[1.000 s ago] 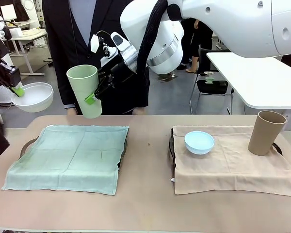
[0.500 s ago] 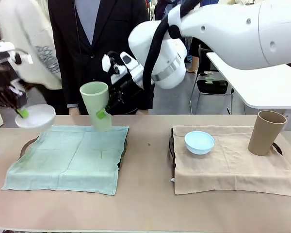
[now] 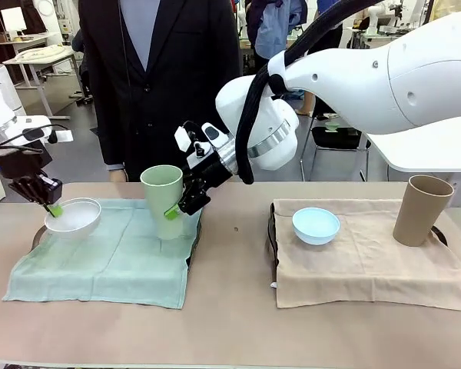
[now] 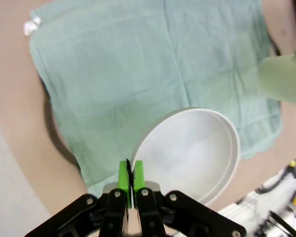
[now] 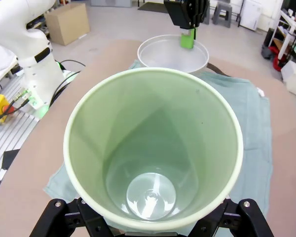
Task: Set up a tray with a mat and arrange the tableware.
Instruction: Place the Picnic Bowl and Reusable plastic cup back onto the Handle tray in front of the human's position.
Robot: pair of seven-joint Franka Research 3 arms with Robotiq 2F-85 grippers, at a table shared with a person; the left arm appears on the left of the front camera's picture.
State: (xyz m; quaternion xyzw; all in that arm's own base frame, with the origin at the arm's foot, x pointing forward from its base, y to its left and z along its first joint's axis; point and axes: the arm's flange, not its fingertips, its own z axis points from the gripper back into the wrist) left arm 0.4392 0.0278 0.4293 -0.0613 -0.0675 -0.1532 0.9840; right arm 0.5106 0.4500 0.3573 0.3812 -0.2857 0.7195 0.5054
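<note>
Two risks stand out: the left pincer [image 3: 52, 208], clamped on the white bowl's [image 3: 73, 216] rim at the green mat's [image 3: 107, 257] far-left corner, could tip it, while the right pincer [image 3: 178, 207], gripping the nearly upright pale green cup [image 3: 162, 201] at the mat's far edge, could topple it on release.

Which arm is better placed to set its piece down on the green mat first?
Left, probably: its claw pinches the white bowl low over the green mat, though the pale green cup is nearly upright.
</note>
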